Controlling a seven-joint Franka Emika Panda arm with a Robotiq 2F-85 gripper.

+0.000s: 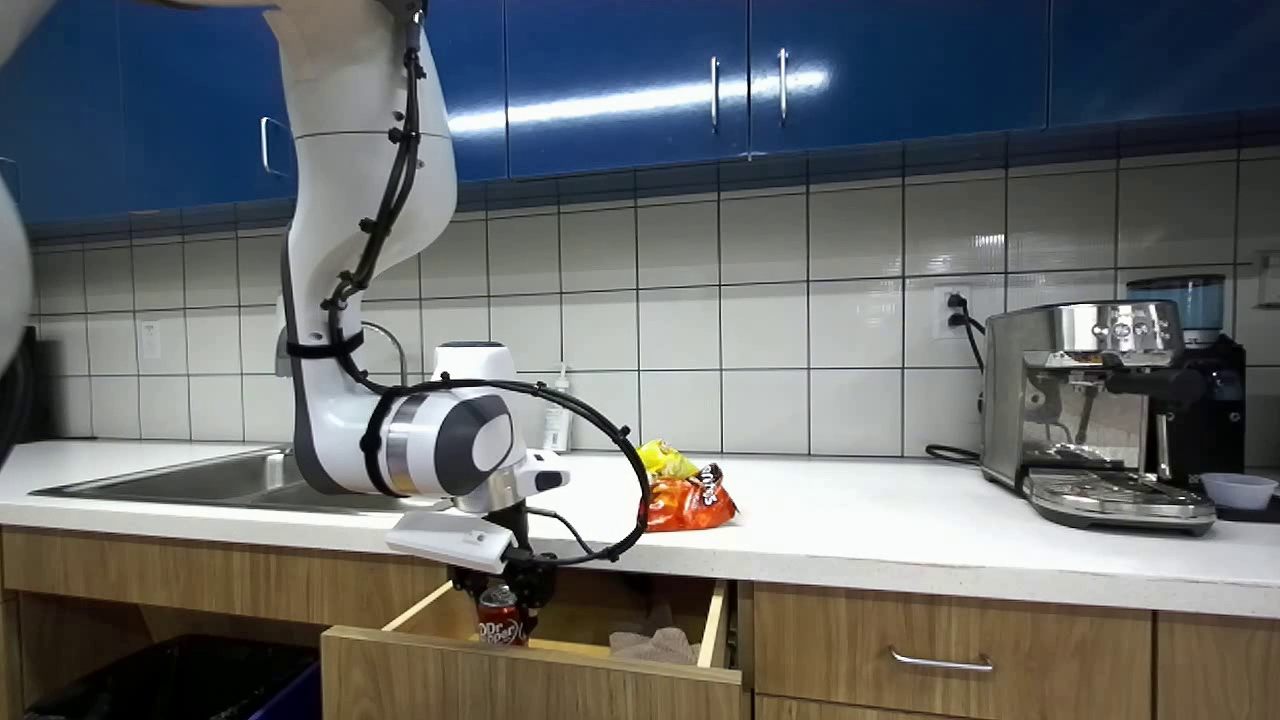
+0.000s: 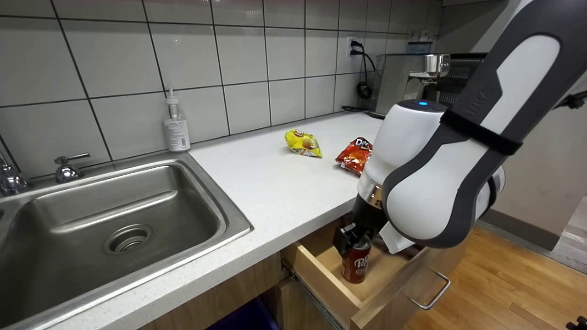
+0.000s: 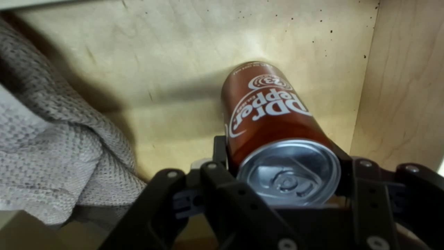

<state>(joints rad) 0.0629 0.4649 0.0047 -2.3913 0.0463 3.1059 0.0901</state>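
Observation:
A dark red Dr Pepper can (image 3: 270, 111) stands inside the open wooden drawer (image 2: 330, 279). My gripper (image 3: 282, 158) reaches down from above, with one black finger on each side of the can's upper part. Both fingers appear to touch it, so the gripper looks shut on the can. The can also shows in both exterior views (image 1: 500, 628) (image 2: 357, 263), with its base at or close to the drawer floor; I cannot tell whether it is lifted. A crumpled grey cloth (image 3: 69, 156) lies in the drawer beside the can.
The drawer front (image 1: 530, 675) and the counter edge (image 1: 900, 575) border the gripper. On the counter are a red chip bag (image 1: 690, 502), a yellow chip bag (image 2: 303, 143), a soap bottle (image 2: 177, 130) and an espresso machine (image 1: 1085, 400). A sink (image 2: 114, 206) is set into the counter.

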